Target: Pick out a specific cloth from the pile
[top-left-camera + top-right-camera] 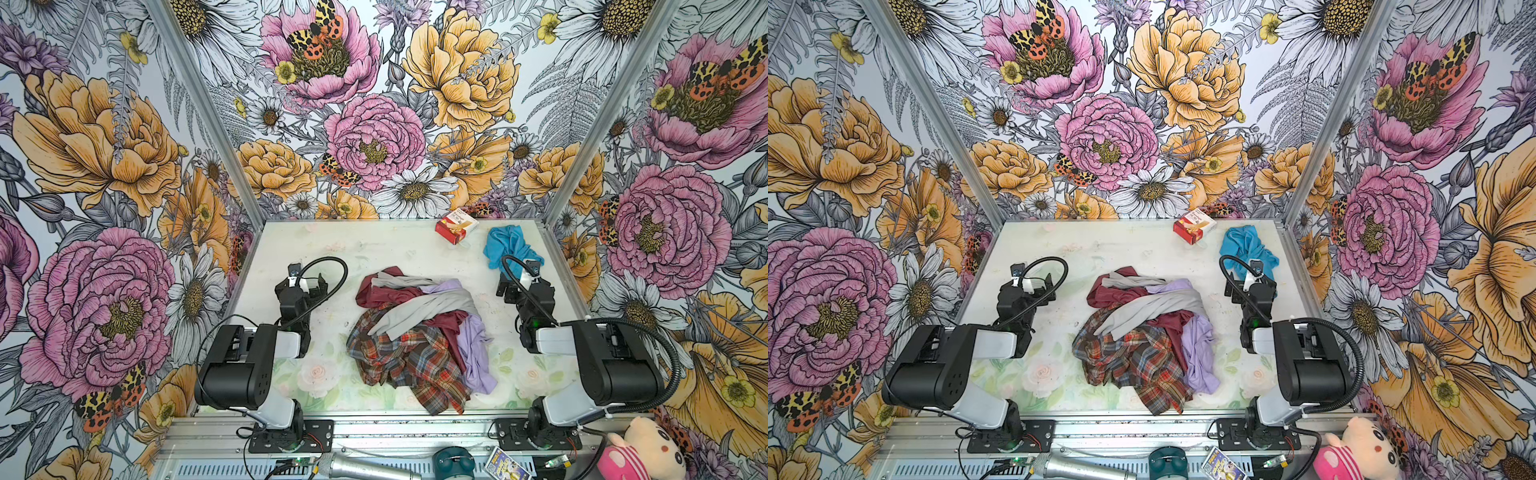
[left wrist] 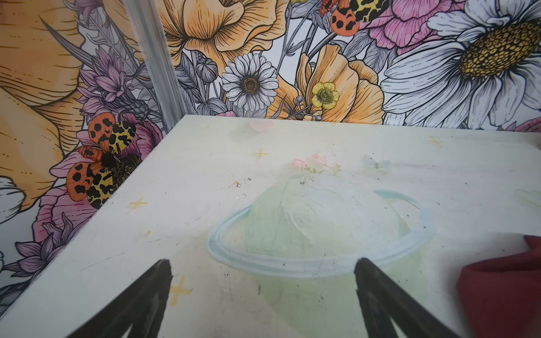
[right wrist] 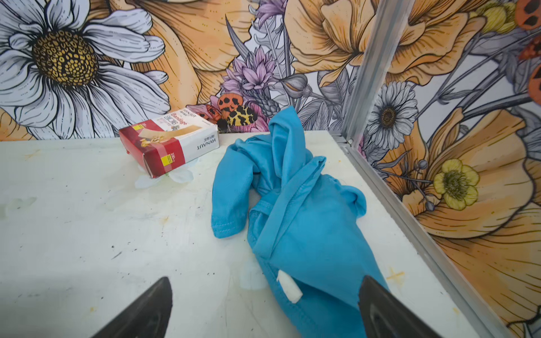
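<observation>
Two black-and-white robot arms crouch at the near edge of a pale painted table (image 1: 332, 257). On one side the left gripper (image 2: 263, 263) gapes wide over bare tabletop, holding nothing. Opposite, the right gripper (image 3: 265, 278), jaws equally wide and empty, hovers over the near hem of the bright turquoise-blue cloth (image 3: 307, 228), crumpled in the far right corner beside a red-and-white cardboard bandage box (image 1: 456, 226). Well apart, mid-table, sits the heaped pile (image 1: 415, 332) of maroon, grey, lavender and plaid fabrics. Such separation suggests the chosen cloth was placed deliberately clear of the heap, and the job looks finished.
</observation>
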